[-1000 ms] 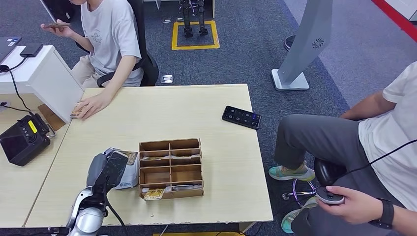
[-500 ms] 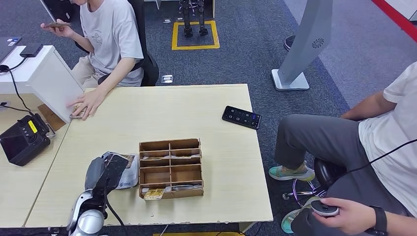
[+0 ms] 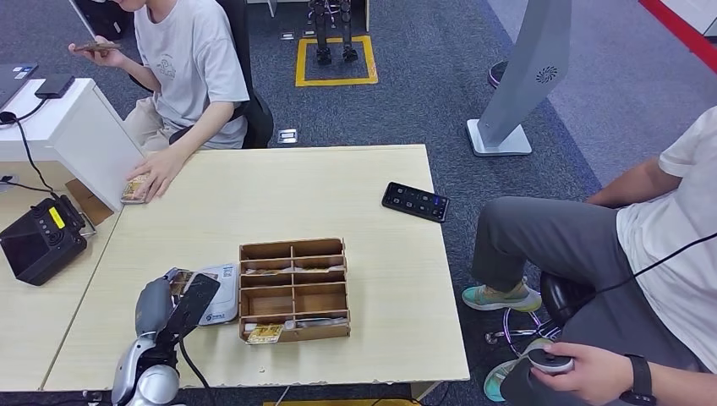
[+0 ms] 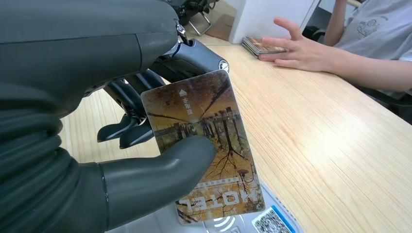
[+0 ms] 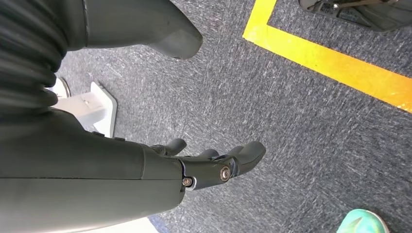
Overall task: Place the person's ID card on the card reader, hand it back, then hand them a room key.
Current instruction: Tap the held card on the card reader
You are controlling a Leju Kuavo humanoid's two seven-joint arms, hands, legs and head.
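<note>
One card (image 4: 204,145), brown with "HOTEL" print, is grasped by the left hand (image 4: 121,121); the right hand (image 5: 194,165) hangs released, fingers apart.

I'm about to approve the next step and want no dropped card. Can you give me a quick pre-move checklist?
1. Left hand holds the hotel card, thumb pressing its face: ok.
2. Card lies over the white card reader: ok.
3. Card resting flat on the reader: no.
4. Person's hand is on the table, far from the card: ok.
5. Right hand hangs empty over the floor: ok.
</note>
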